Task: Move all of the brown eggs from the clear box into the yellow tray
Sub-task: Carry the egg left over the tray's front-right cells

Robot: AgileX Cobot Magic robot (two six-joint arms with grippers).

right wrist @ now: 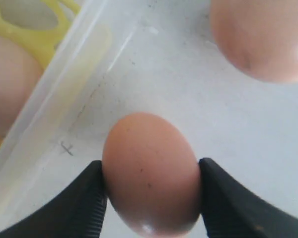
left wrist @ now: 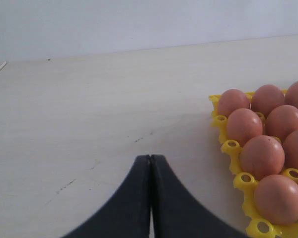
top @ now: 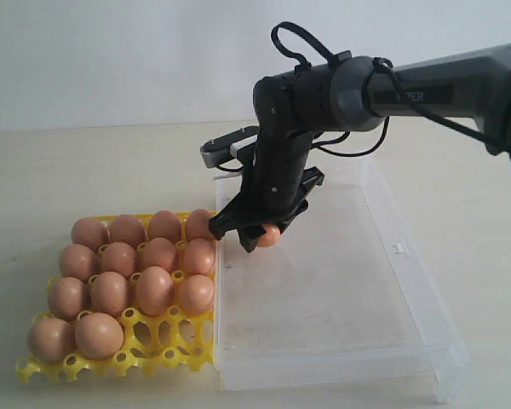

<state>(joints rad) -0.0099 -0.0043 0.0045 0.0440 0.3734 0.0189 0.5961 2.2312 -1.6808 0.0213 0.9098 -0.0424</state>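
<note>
Fourteen eggs (top: 153, 290) sit upright in tray (top: 166, 341), long axes vertical. Two front cups nearest box (top: 341, 298) are empty. Right gripper (top: 260, 239) reaches down inside box, close to the wall beside tray, pinching held egg (top: 271, 236). Egg is mostly hidden, so its axis is unreadable here.

Left wrist: left gripper (left wrist: 150, 158) has its jaws pressed together with nothing between, over bare table (left wrist: 79, 124). Tray corner (left wrist: 227, 148) is nearby, its eggs (left wrist: 262, 156) upright.

Right wrist: right gripper (right wrist: 150, 171) clamps held egg (right wrist: 148, 148) across its short side. Long axis runs along the fingers, one end poking past the tips. Can't tell which end is blunt. Second egg (right wrist: 260, 39) lies loose on box floor (right wrist: 188, 89), apart and cut off by the frame. Tray (right wrist: 39, 34) shows beyond the box wall.
</note>
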